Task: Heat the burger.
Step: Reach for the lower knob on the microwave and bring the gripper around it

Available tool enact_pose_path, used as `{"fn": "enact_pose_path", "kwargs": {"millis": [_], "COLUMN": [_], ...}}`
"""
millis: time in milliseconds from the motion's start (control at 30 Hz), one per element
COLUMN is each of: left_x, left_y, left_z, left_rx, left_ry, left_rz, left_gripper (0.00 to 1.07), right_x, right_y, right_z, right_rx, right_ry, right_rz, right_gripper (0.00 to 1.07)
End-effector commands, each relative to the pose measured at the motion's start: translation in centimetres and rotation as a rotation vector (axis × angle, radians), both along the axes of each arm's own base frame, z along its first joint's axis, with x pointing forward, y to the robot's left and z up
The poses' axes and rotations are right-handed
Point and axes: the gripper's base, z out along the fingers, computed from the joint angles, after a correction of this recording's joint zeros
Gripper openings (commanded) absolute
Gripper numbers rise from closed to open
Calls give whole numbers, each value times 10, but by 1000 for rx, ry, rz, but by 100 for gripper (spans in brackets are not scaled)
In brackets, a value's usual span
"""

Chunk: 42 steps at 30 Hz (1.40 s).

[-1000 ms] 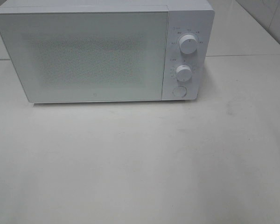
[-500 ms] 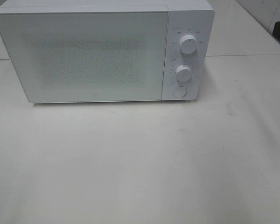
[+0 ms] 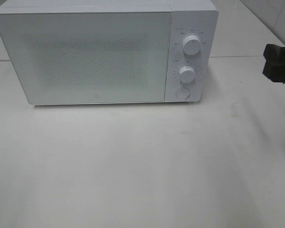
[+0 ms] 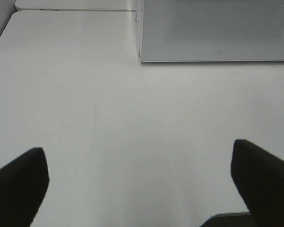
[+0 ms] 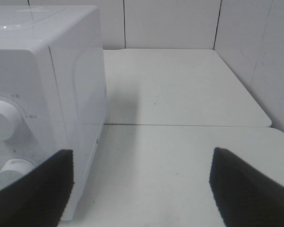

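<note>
White microwave [image 3: 104, 52] stands shut on the table [image 3: 133, 166]. Right gripper [image 5: 142, 157] hovers off its knob [image 3: 192, 45] end, jaws wide and empty. Left gripper [image 4: 137, 151] faces the door, likewise wide and empty. Where the burger lies I cannot tell.

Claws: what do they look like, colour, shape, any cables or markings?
Left claw and right claw: each two matte black, broad, blunt-edged fingers. No markings or cables show. The high view shows only a black blocky part of the right arm.
</note>
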Motion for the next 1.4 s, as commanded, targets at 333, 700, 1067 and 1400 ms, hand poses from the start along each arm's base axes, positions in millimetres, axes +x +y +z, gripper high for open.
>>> {"fn": "enact_pose_path", "kwargs": {"millis": [333, 700, 1067, 1400], "left_x": [-3, -3, -3, -3], "left_y": [0, 0, 0, 0], "left_z": [0, 0, 0, 0], "left_rx": [-4, -4, -4, -4], "left_ry": [-37, -37, -37, -37], "left_rz": [4, 4, 4, 4], "left_gripper": [100, 100, 100, 100], "right_x": [7, -3, 19, 36], "right_y": [47, 82, 115, 130], "right_z": [-26, -45, -51, -59], "right_rx": [7, -16, -33, -41], "right_ry": [-102, -120, -98, -104], "right_rz": [-38, -68, -42, -46], "right_gripper": [76, 76, 76, 76]}}
